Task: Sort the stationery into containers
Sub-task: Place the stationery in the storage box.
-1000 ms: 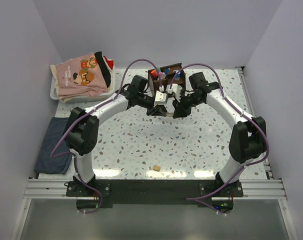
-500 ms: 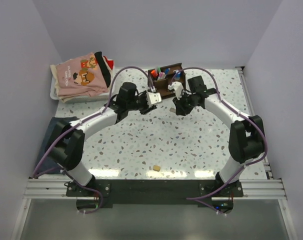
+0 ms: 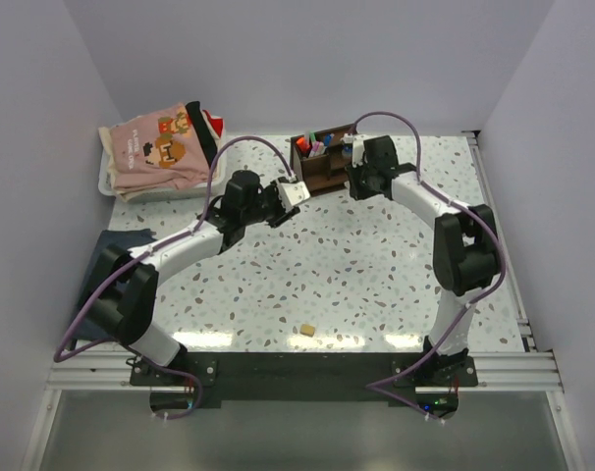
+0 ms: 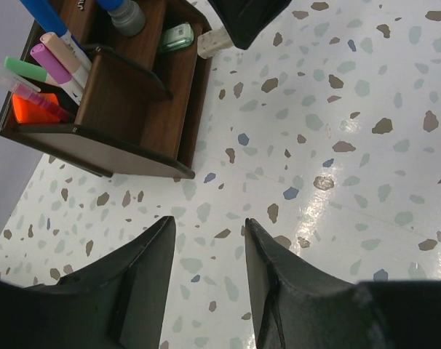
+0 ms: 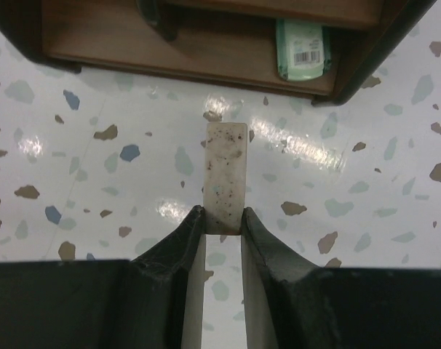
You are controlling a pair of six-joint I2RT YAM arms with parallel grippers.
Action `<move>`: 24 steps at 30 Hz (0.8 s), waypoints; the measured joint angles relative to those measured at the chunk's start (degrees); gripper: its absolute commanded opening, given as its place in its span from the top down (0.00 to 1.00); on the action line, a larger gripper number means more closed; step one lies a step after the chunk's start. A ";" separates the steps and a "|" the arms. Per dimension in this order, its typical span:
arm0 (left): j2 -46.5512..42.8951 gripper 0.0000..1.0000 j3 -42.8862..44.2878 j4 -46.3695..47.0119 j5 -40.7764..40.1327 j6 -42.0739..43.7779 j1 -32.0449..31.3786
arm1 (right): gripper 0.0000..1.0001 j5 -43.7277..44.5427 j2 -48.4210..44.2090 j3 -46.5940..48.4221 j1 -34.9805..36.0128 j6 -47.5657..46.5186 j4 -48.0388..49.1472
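We see the dark brown organizer (image 3: 327, 169) standing at the far side of the speckled worktop (image 3: 376, 285), about midway across, with both arms reaching up to it.

Our right tool (image 5: 222, 218) is closed narrowly on a pale speckled block (image 5: 226, 171). It grips the block's near end, so the rest sticks out forward toward the organizer's front wall. The block ends close to that wall but apart from it, just in front of the low compartment where a mint green item (image 5: 302, 49) with a barcode label lies flat. We cannot tell whether the block touches the worktop.

Our left tool (image 4: 208, 227) hangs just in front of the organizer and to its left. Its two fingers are partway apart with nothing between them, only bare worktop below. From its wrist view we see the organizer's tall end compartment holding pens that lean together: an orange highlighter (image 4: 31, 109), a green marker (image 4: 24, 69), a pink marker (image 4: 49, 62), a beige pen (image 4: 60, 47) and a blue pen (image 4: 49, 14). A grey-capped pen (image 4: 126, 14) stands in the neighbouring compartment.

A white tray (image 3: 105, 180) of folded clothes sits at the far left corner of the worktop, well apart from the organizer. A small tan piece (image 3: 304, 332) lies alone near the near edge, between the two arm bases.
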 measured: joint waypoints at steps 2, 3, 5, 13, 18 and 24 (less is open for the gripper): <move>-0.20 0.52 -0.42 0.02 -0.35 0.00 0.00 | 1.00 0.50 0.94 1.22 -0.04 1.27 0.66; -0.28 0.52 -0.50 -0.02 -0.39 0.00 0.00 | 1.00 0.72 1.33 1.81 -0.07 1.75 0.92; -0.31 0.52 -0.52 0.02 -0.63 0.00 0.00 | 1.00 1.11 2.08 3.02 -0.04 2.62 1.31; -0.31 0.52 -0.55 0.13 -0.85 0.00 0.13 | 1.00 1.73 5.77 6.97 -0.04 5.16 2.36; -0.31 0.52 -0.55 0.15 -0.90 -0.02 0.31 | 1.00 1.70 9.29 9.42 -0.04 6.34 2.69; -0.28 0.52 -0.55 0.15 -0.98 -0.11 0.33 | 1.00 1.86 11.67 11.87 -0.04 7.19 2.75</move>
